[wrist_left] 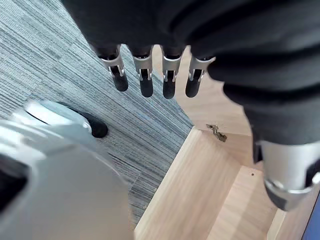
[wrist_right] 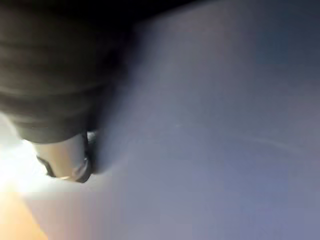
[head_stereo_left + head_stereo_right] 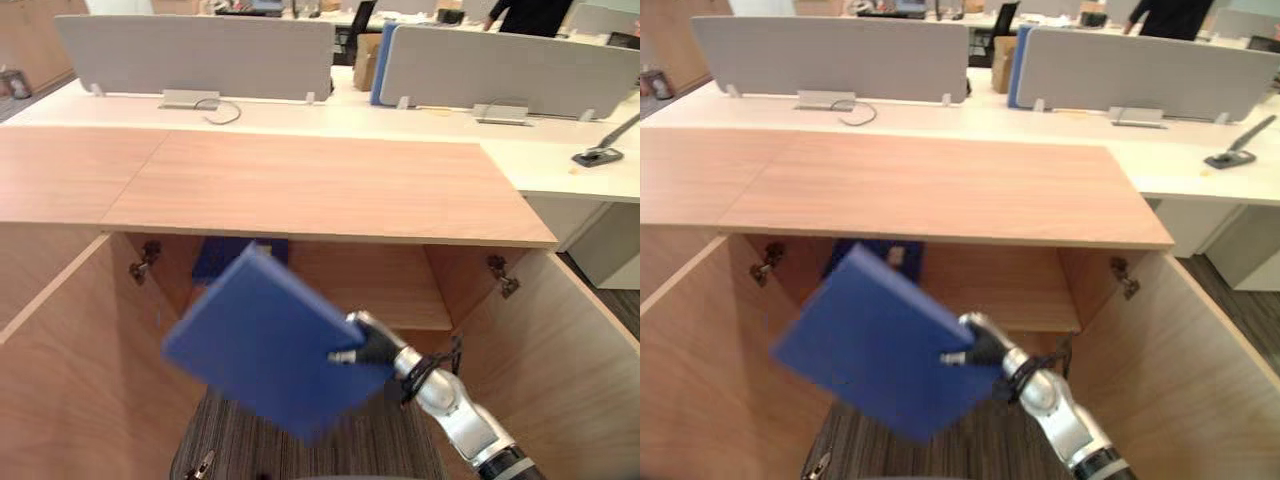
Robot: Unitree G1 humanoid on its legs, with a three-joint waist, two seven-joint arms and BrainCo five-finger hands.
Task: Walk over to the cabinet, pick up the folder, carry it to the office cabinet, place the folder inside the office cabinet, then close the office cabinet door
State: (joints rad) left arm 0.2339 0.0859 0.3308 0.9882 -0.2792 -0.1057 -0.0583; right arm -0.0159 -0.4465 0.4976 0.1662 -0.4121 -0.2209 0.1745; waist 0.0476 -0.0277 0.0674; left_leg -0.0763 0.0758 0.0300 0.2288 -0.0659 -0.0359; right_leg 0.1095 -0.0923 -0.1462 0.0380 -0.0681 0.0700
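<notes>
The blue folder (image 3: 265, 345) hangs tilted in the air in front of the open office cabinet (image 3: 300, 185), below its wooden top. My right hand (image 3: 372, 345) comes in from the lower right and pinches the folder's right edge, thumb on its upper face. In the right wrist view the folder's blue face (image 2: 225, 125) lies right against the hand, beside the thumb (image 2: 65, 160). My left hand (image 1: 145, 75) hangs low over grey carpet next to the cabinet's left door, fingers straight and holding nothing.
Both cabinet doors stand wide open, the left door (image 3: 60, 350) and the right door (image 3: 570, 340). Inside are a shelf (image 3: 390, 290) and another blue item (image 3: 215, 255). Behind are white desks with grey dividers (image 3: 195, 55), and a person (image 3: 530, 12) stands at the far right.
</notes>
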